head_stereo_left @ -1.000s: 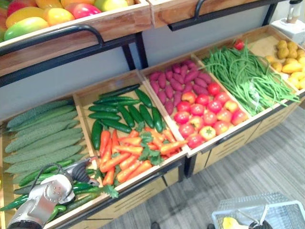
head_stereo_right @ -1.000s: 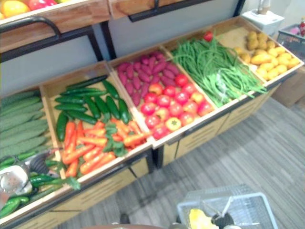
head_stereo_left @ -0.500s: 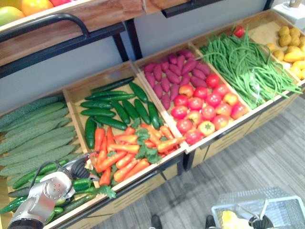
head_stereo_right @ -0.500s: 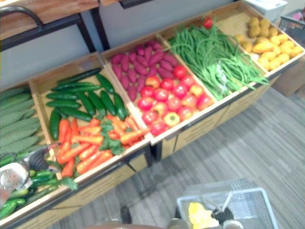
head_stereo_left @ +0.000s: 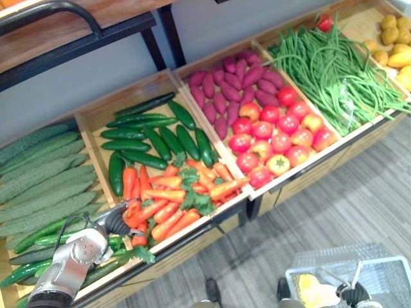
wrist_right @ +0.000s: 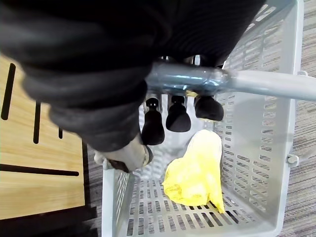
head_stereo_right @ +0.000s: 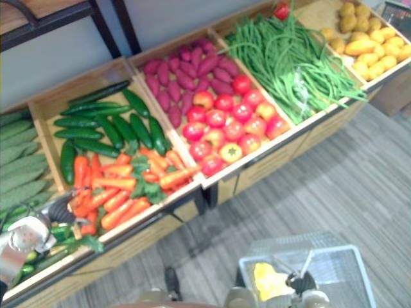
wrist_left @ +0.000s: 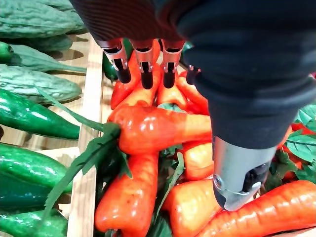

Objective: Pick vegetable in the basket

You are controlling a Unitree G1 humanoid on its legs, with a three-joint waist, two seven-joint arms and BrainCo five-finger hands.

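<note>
Orange carrots (head_stereo_left: 160, 199) with green tops fill the front half of the second wooden bin. My left hand (head_stereo_left: 117, 221) hovers just over their near-left corner, beside the wooden divider. Its fingers (wrist_left: 142, 64) are straight and apart above a fat carrot (wrist_left: 163, 131), holding nothing, so the hand is open. My right hand (wrist_right: 173, 116) is shut on the grey handle (wrist_right: 247, 81) of a pale plastic basket (wrist_right: 276, 163), low on the right over the floor (head_stereo_right: 359, 269). A yellow item (wrist_right: 197, 173) lies in the basket.
Dark cucumbers (head_stereo_left: 154, 135) lie behind the carrots. Bumpy green gourds (head_stereo_left: 45, 186) and small green peppers (head_stereo_left: 38, 240) fill the left bin. To the right are purple sweet potatoes (head_stereo_left: 231, 80), tomatoes (head_stereo_left: 279, 138), green beans (head_stereo_left: 334, 70) and yellow produce (head_stereo_right: 363, 48).
The camera has tilted down, so the bins sit higher in the picture. My left hand has edged right from the pepper bin across the divider onto the carrots.
</note>
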